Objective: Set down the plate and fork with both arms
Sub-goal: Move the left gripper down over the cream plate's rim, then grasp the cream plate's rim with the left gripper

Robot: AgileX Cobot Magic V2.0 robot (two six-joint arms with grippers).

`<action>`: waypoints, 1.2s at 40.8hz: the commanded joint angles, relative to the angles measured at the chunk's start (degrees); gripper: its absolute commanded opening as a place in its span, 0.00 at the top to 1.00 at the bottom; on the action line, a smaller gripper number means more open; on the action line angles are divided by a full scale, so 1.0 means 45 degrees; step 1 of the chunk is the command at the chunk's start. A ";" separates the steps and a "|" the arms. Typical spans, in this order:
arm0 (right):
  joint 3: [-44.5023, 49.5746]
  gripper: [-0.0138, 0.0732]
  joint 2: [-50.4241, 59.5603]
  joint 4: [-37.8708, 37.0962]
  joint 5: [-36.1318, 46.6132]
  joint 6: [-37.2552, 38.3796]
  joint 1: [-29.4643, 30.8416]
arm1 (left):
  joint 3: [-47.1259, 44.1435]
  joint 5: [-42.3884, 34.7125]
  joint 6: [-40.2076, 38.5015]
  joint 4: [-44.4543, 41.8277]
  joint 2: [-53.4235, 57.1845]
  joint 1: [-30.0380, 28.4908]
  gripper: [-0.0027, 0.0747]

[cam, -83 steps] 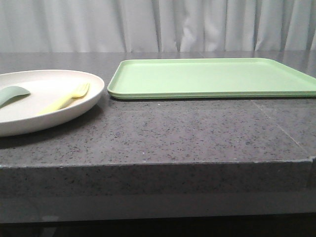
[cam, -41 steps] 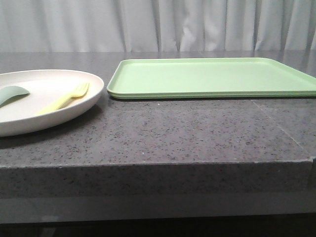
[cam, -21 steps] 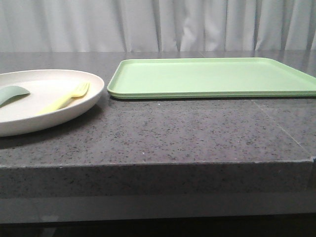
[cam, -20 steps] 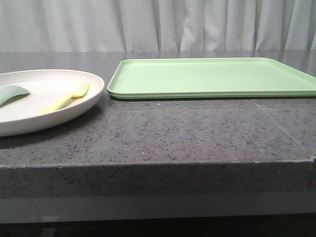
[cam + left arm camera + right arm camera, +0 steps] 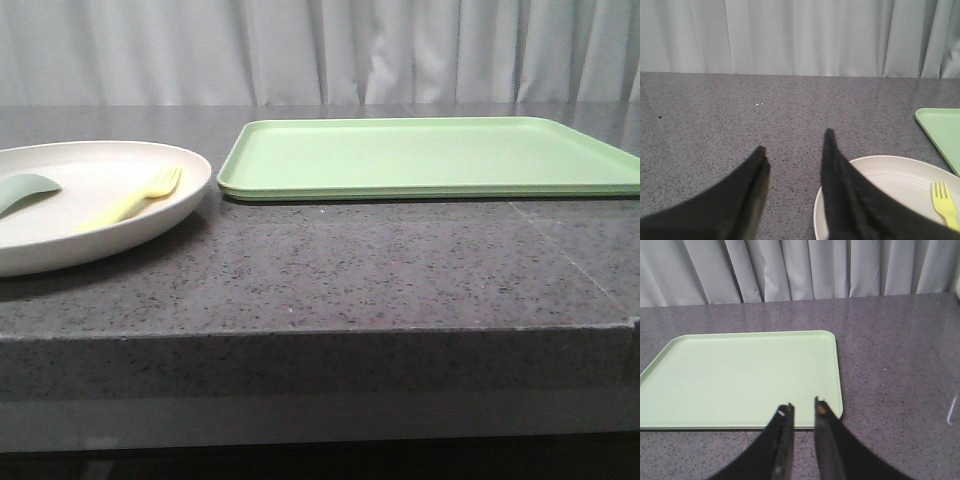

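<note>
The cream-white plate (image 5: 90, 215) sits at the left of the dark stone counter, with the pale-yellow fork (image 5: 135, 200) lying in it. In the left wrist view the plate (image 5: 890, 175) and fork (image 5: 945, 200) also show. My left gripper (image 5: 794, 140) is open and empty, over the counter at the plate's edge, one finger (image 5: 840, 180) overlapping the rim. My right gripper (image 5: 804, 406) is open a little and empty, above the light-green tray's (image 5: 740, 375) near edge. Neither gripper shows in the front view.
A grey-green spoon-like utensil (image 5: 25, 190) lies in the plate beside the fork. The flat light-green tray (image 5: 430, 155) lies at the back right of the counter. The counter's front edge (image 5: 320, 335) runs across the front view. A white curtain hangs behind.
</note>
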State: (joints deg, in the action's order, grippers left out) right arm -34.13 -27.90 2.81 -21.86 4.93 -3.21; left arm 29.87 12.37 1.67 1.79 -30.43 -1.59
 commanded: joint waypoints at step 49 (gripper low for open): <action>-0.0459 0.18 -0.0157 -0.0555 0.0978 -0.0072 0.0052 | 0.6192 0.6611 -0.0046 0.0942 -0.8472 -0.0009 0.22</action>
State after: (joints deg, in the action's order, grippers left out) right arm -34.13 -28.00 0.93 -21.86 4.93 -3.21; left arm 53.90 41.04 1.67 5.44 -65.90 -1.59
